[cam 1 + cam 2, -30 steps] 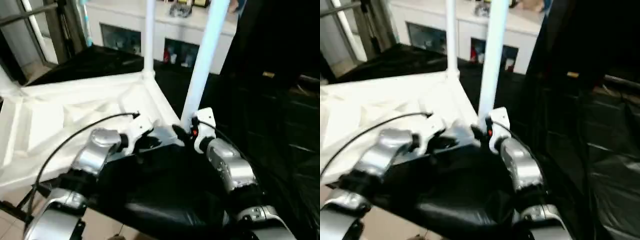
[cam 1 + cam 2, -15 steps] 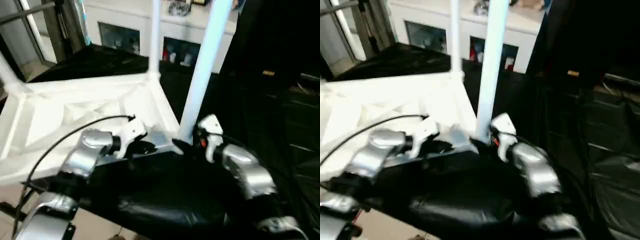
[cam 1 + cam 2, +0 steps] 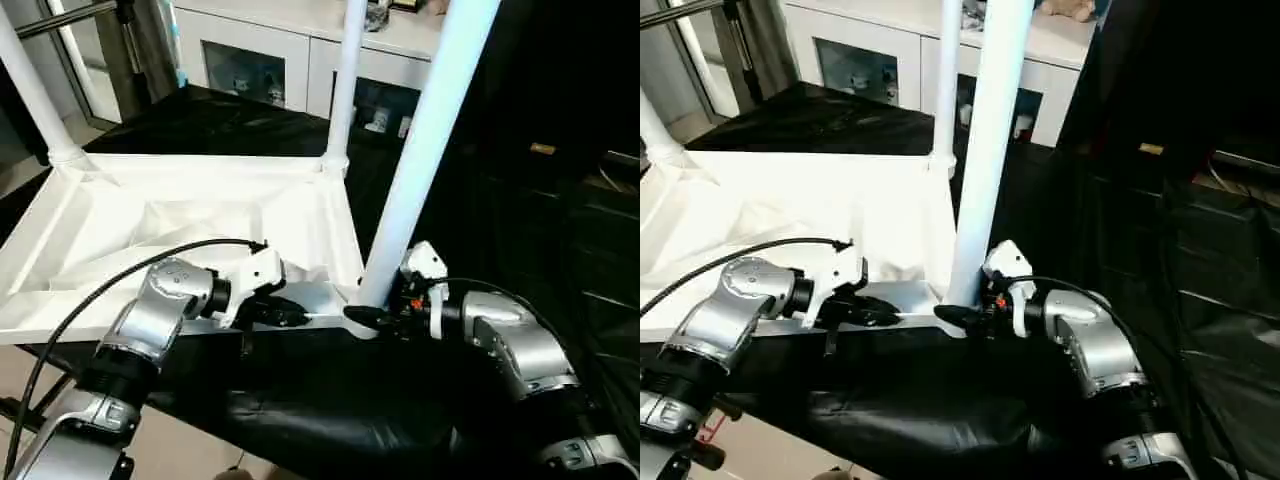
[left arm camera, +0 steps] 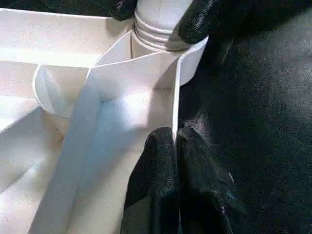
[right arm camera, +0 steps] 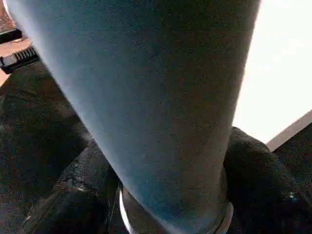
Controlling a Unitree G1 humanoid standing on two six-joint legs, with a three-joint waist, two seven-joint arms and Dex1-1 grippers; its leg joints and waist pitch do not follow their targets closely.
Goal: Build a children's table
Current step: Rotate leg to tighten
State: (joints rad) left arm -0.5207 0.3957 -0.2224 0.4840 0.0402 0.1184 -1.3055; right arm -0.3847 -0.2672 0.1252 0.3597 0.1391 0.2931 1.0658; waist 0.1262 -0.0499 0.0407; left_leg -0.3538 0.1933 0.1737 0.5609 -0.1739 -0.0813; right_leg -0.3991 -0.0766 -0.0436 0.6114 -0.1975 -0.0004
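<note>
my left gripper pinches the table top rim beside the near corner socket, steadying it; my right gripper clasps that socket's leg base to seat it.

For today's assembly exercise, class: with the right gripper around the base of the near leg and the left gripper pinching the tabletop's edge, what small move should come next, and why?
Probably twist the near leg further into its corner socket. The right gripper closes round the leg's base, where thread rings still show above the socket, so it seems not fully seated. The left gripper, shut on the tabletop's rim, steadies it.
</note>
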